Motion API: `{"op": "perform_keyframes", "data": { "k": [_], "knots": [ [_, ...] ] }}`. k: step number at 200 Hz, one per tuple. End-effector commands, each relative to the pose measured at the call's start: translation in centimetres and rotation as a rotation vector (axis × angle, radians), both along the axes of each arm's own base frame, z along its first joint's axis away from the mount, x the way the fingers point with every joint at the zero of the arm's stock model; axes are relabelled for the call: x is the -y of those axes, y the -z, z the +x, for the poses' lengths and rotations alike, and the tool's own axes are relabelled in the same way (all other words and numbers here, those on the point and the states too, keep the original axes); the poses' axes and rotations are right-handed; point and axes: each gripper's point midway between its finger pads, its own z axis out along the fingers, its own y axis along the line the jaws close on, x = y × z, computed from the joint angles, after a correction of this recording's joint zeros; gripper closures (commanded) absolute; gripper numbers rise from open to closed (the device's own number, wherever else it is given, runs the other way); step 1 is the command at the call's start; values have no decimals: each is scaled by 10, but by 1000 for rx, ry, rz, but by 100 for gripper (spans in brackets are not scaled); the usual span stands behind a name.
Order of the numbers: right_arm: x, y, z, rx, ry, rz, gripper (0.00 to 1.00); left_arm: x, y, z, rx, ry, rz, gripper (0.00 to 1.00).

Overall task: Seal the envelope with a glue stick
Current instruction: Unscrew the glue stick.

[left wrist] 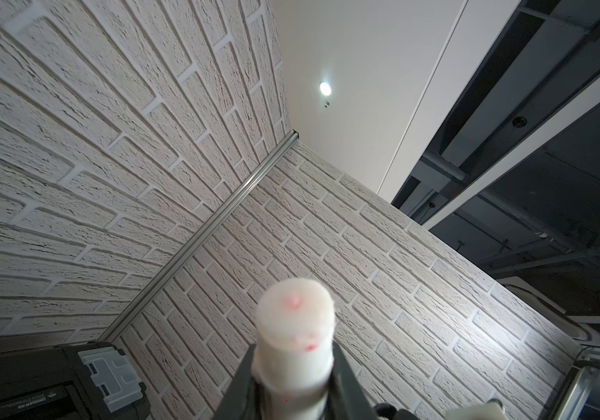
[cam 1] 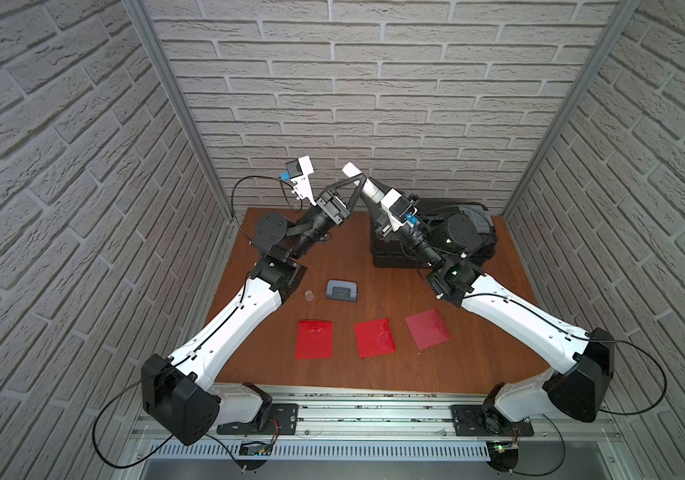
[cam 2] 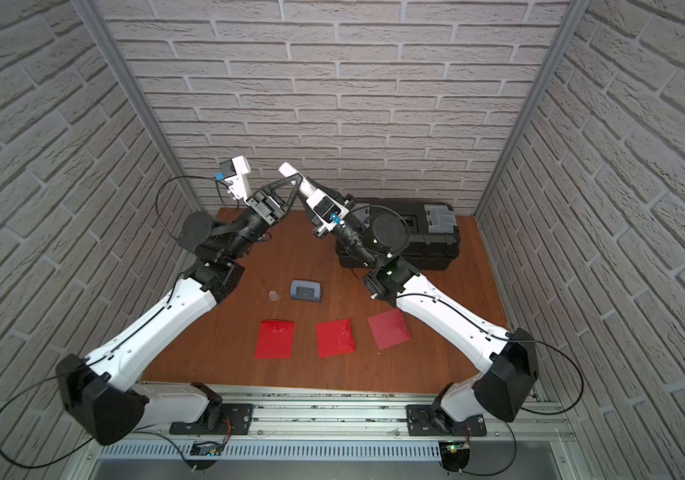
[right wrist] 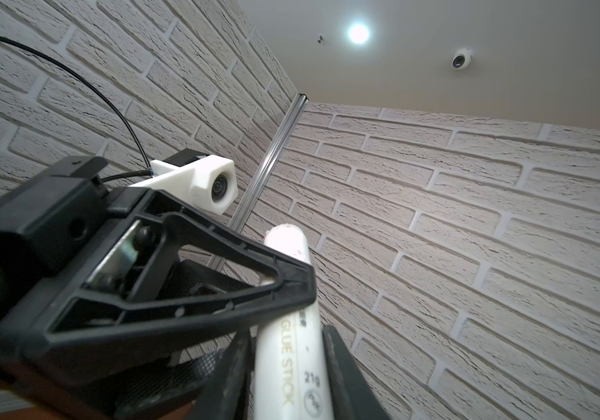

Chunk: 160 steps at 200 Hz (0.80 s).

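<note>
1. The table point(cam 1: 415, 374) fills the lower middle of both top views. Its front half holds only paper, probably to leave working room.
2. The toolbox point(cam 2: 415, 216) sits at the back, right of centre, well apart from the work.
3. Three red envelopes point(cam 1: 374, 337) lie flat in a row at lower centre, within reach of either arm. Whether any is sealed I cannot tell.
4. The left gripper point(left wrist: 293, 367), at upper centre in both top views, is clamped on the tube just under the bared glue, seemingly to steady it.
5. The right gripper point(right wrist: 287, 363) has its fingers open on both sides of the lower barrel. I judge it means to twist the base or take the stick over.
6. The hole punch point(cam 1: 342, 289) rests at mid-frame, unused.
7. The glue stick point(cam 1: 352, 171) hangs high above the table between both grippers. Its uncapped tip tilts up toward the back wall, and the glue shows pink smears.
8. The clear cap point(cam 1: 309, 295) stands just left of the punch, apparently parked out of the way.
</note>
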Motion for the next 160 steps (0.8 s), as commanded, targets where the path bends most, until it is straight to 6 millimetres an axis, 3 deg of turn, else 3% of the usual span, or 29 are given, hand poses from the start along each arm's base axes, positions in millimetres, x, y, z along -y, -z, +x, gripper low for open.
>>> {"op": "perform_keyframes", "data": {
  "k": [1, 31, 49, 102, 150, 160],
  "knots": [
    [3, -21, -10, 66, -8, 32, 68, -3, -8, -8, 50, 16, -23, 100],
    [4, -20, -10, 63, -2, 29, 73, -2, -6, -5, 39, 12, -20, 100],
    [4, -20, -8, 59, 4, 32, 66, -2, -4, -5, 35, 12, -17, 100],
    [5, -20, -8, 60, 7, 37, 67, -3, -6, -6, 34, 12, -15, 100],
    [5, -19, -8, 35, -5, 40, 87, -6, -1, -2, 8, -6, 2, 100],
    [5, -16, -8, 11, -8, 43, 89, -7, 3, 0, -4, -23, 24, 89]
  ]
}}
